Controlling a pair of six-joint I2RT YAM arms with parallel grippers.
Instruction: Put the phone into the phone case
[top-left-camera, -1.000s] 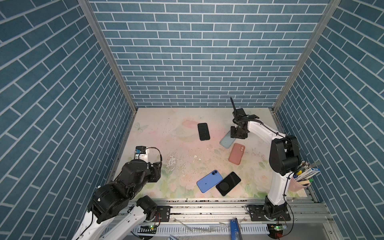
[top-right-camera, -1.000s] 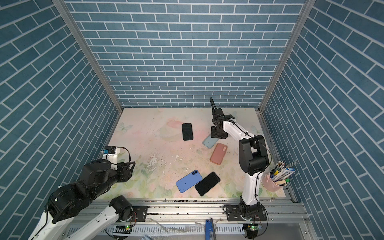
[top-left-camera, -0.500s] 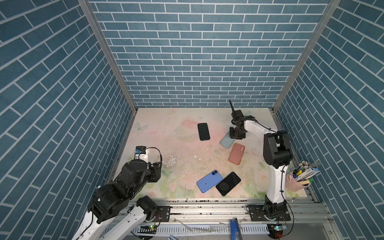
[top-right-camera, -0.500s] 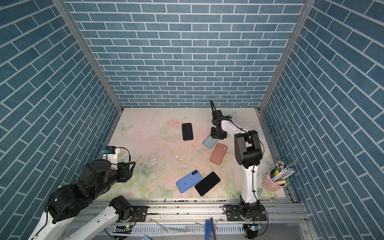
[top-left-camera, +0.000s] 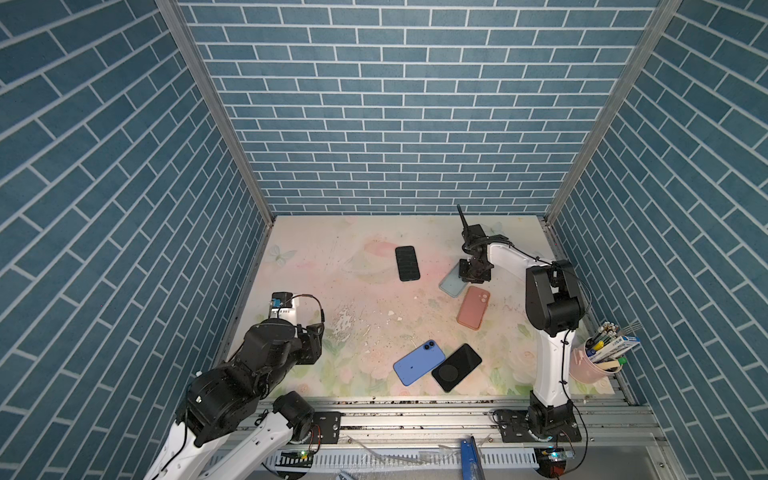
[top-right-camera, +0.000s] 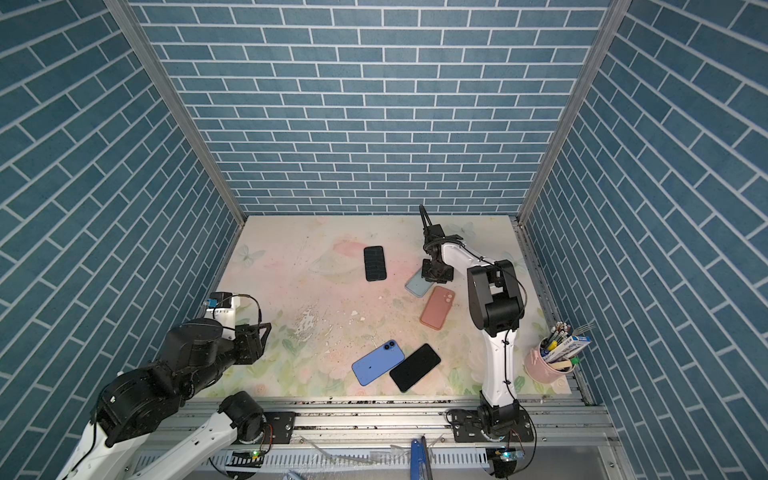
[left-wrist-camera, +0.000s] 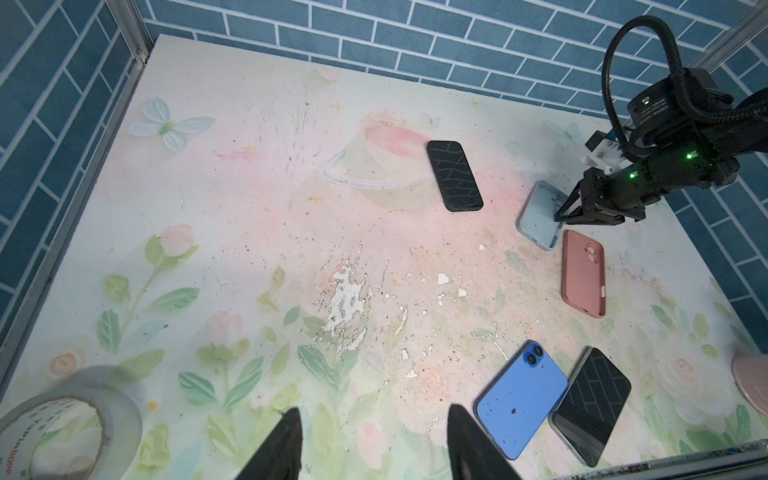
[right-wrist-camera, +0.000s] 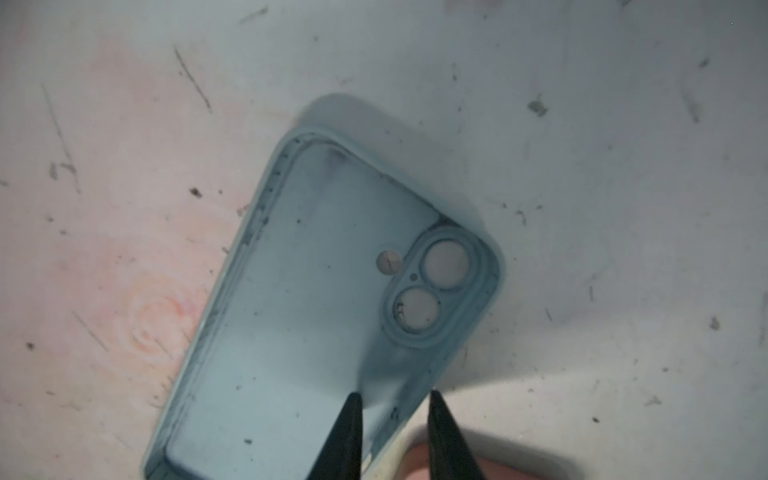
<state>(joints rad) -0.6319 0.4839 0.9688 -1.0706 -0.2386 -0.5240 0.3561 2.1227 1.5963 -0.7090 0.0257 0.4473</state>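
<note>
A light blue phone case (right-wrist-camera: 316, 299) lies open side up at the back right of the mat, seen in both top views (top-left-camera: 452, 283) (top-right-camera: 417, 283). My right gripper (right-wrist-camera: 395, 395) stands over its camera end, one finger inside the case and one outside, still closing on the side wall. A blue phone (top-left-camera: 419, 362) lies face down near the front, beside a black phone (top-left-camera: 456, 367). My left gripper (left-wrist-camera: 374, 415) hangs open over the front left of the mat, holding nothing.
A pink case (top-left-camera: 473, 307) lies just in front of the blue one. Another black phone (top-left-camera: 407, 263) lies further back in the middle. A pink cup of pens (top-left-camera: 594, 365) stands at the front right, and a tape roll (left-wrist-camera: 70, 432) at the front left.
The right gripper's jaws have closed in on the blue case's wall and its elbow has swung a little left. The left arm has not moved.
</note>
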